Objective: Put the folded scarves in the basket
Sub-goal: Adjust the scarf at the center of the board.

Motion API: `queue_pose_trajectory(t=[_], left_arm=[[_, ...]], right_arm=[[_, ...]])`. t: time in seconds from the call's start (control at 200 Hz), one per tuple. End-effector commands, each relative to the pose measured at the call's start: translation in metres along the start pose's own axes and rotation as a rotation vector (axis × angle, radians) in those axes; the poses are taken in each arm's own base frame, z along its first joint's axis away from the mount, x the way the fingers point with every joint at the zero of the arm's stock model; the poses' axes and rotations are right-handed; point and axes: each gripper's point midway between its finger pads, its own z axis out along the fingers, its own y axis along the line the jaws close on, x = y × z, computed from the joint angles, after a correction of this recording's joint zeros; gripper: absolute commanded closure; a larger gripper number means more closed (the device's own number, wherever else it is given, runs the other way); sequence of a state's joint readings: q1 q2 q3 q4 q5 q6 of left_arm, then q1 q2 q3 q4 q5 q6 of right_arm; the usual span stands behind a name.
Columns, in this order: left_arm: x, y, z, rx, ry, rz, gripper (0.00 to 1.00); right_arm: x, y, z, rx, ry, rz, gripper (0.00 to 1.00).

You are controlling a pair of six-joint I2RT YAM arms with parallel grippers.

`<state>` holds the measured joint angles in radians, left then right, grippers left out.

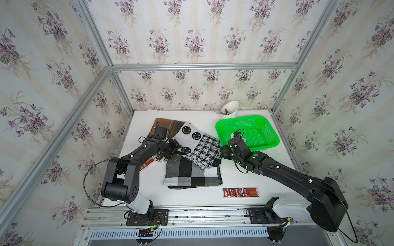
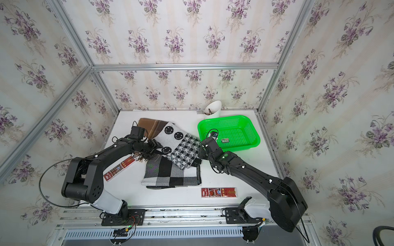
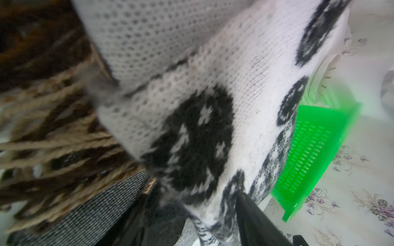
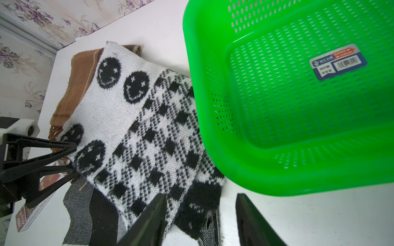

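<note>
- Two sets of fingers bracket the smiley-and-houndstooth scarf (image 1: 197, 144). It lies on the counter (image 1: 266, 170) just beside the green basket (image 1: 269, 130), overlapping a brown plaid scarf (image 1: 168, 125) and a grey check scarf (image 1: 191, 174).
- The step in hand looks like taking hold for the lift.
- The right fingers (image 4: 149, 217) stand apart around the scarf's corner by the basket, with bare counter showing beside one.
- The left fingers (image 4: 42, 141) straddle the opposite edge; whether they pinch it I cannot tell.
- Next, both sides should pinch through every layer, rise together and clear the rim.
- A barcode sticker (image 4: 338, 61) on the basket floor and two red packets (image 1: 241, 192) carry print too small to read.
</note>
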<state>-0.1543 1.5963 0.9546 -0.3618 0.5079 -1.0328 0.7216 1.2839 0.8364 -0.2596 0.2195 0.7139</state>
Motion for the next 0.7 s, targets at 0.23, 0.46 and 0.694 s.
queue_pose_trajectory(t=[0.23, 0.46, 0.694], left_arm=[[-0.011, -0.001, 0.007, 0.003, -0.033, -0.024, 0.63], [-0.029, -0.023, -0.024, 0.001, -0.132, 0.056, 0.87], [-0.048, -0.035, -0.045, 0.000, -0.182, 0.094, 0.95]], right_arm=[[0.003, -0.004, 0.001, 0.011, 0.004, 0.007, 0.43], [0.009, -0.003, 0.002, -0.001, 0.026, 0.003, 0.43], [0.029, 0.006, 0.015, -0.048, 0.115, 0.029, 0.33]])
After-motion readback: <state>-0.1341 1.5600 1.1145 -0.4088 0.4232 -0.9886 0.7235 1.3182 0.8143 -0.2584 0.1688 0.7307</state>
